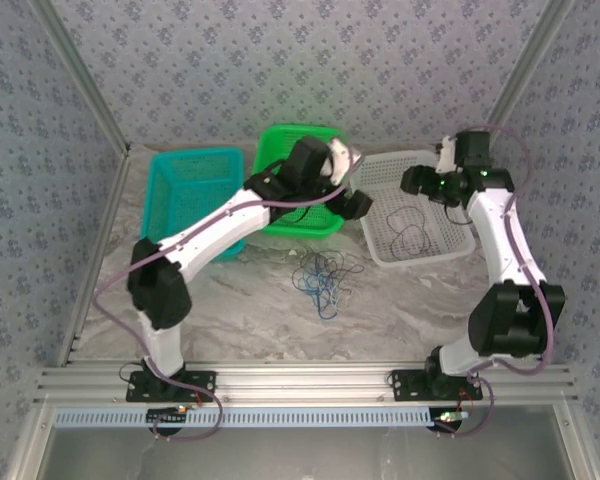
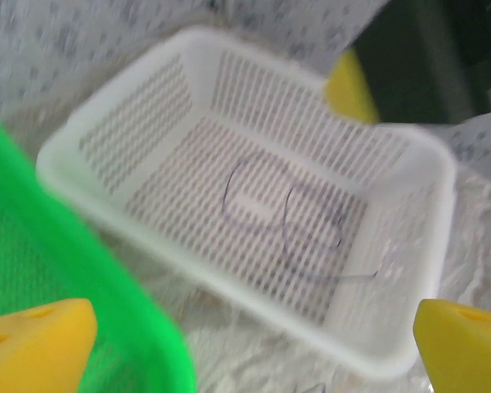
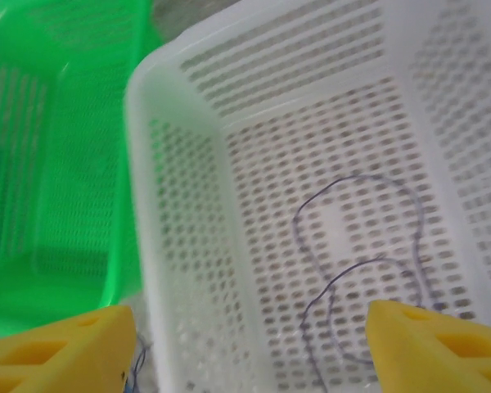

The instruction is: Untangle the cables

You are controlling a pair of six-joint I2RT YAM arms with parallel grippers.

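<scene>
Marbled tabletop (image 1: 280, 320) carries the tangle of blue and dark cables (image 1: 322, 278), heaped between my arms with no clear long axis. One dark purplish cable (image 1: 412, 232) lies looped in the white basket (image 1: 425, 260) at far right, running roughly near to far. My left fingers (image 2: 33, 340) hang spread wide and empty between the green basket (image 1: 280, 140) and the white one. My right fingers (image 3: 438, 344) are spread above the cable, holding nothing.

My yellow fingertips (image 3: 57, 348) at lower frame, white slotted basket (image 3: 188, 188) centre with a dark purple cable (image 3: 296, 225), green basket (image 3: 49, 164) upper left.
</scene>
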